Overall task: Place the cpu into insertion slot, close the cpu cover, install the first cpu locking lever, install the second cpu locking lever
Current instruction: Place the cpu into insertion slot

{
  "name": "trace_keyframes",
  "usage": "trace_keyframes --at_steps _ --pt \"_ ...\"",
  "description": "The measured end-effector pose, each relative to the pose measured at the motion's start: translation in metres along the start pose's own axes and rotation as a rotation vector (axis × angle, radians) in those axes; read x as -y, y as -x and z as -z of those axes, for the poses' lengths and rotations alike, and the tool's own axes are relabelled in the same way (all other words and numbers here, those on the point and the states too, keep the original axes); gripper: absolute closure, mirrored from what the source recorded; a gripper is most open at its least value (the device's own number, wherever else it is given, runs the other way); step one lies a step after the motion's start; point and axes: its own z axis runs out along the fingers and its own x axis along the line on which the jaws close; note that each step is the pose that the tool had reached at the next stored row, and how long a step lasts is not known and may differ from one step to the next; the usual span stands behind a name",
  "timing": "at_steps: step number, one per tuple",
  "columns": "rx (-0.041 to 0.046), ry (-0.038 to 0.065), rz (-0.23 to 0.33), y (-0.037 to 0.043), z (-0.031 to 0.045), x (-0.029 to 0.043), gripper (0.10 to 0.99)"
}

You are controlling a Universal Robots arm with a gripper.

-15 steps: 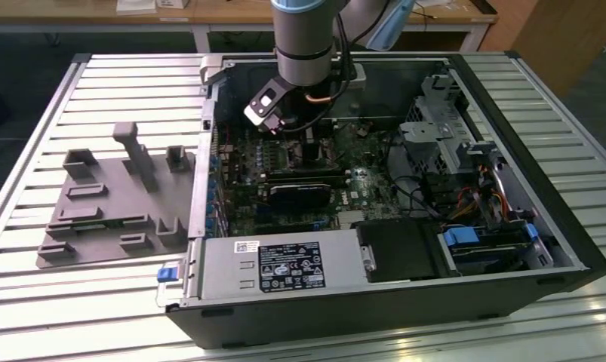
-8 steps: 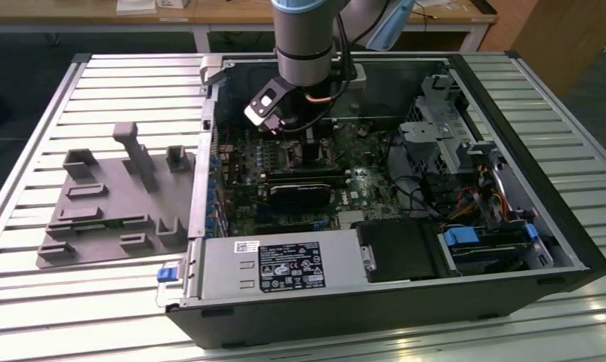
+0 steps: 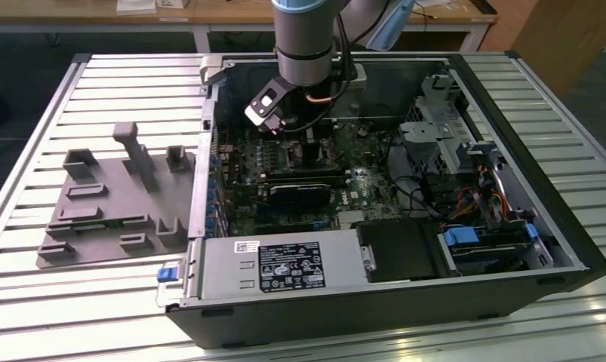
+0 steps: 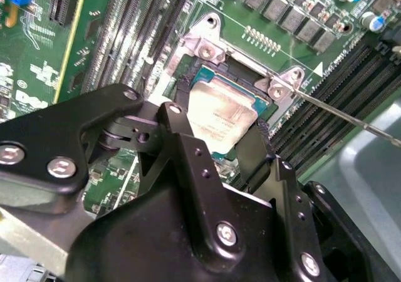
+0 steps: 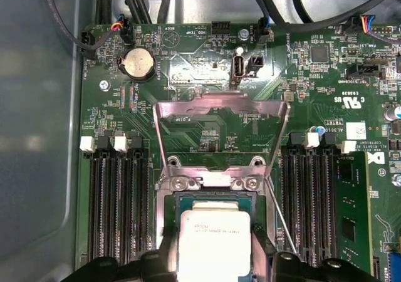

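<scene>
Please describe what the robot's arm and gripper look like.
The arm is a grey metal cylinder with a pale blue joint cap and a black cable alongside. The gripper is matt black, built of angular plates with silver screws.

The case (image 3: 383, 313) walls box in the board, open only from above. The power supply (image 3: 282, 268) blocks the exterior view's lower side. By the slot (image 5: 216, 196), the raised cover (image 5: 220, 101) stands just behind, memory slots (image 5: 116, 200) flank it, and the fingers (image 5: 164, 258) clamp the cpu (image 5: 214, 244).

slatted table (image 3: 131, 83), open computer case (image 3: 383, 320), grey fixture (image 3: 101, 219)
</scene>
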Motion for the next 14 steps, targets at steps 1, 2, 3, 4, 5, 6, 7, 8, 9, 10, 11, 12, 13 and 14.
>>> trace_keyframes --at_steps 1,2,3,4,5,6,7,8,9,10,11,12,13,14 --pt "0.0002 0.0 0.0 0.0 0.0 0.0 0.537" --pt "0.0003 0.0 0.0 0.0 0.0 0.0 0.475" --pt "0.0003 0.0 0.0 0.0001 0.0001 0.0 0.475" --pt "0.0004 0.0 0.0 0.0001 0.0002 0.0 0.475" --pt "0.0007 0.0 0.0 0.0001 0.0006 0.0 0.475" --pt "0.0006 0.0 0.0 0.0001 0.0015 -0.0001 0.475" --pt "0.0004 0.0 0.0 0.0 0.003 -0.0002 0.475" --pt "0.0005 0.0 0.0 0.0 0.0049 -0.0004 0.475" --pt "0.0004 0.0 0.0 0.0 0.0068 -0.0005 0.475" --pt "0.0003 0.0 0.0 0.0 0.0087 -0.0007 0.475" --pt "0.0004 0.0 0.0 -0.0001 0.0106 -0.0009 0.475" --pt "0.0004 0.0 0.0 -0.0001 0.0125 -0.001 0.475" --pt "0.0004 0.0 0.0 -0.0001 0.0143 -0.0012 0.475" --pt "0.0003 0.0 0.0 -0.0002 0.0161 -0.0013 0.475"
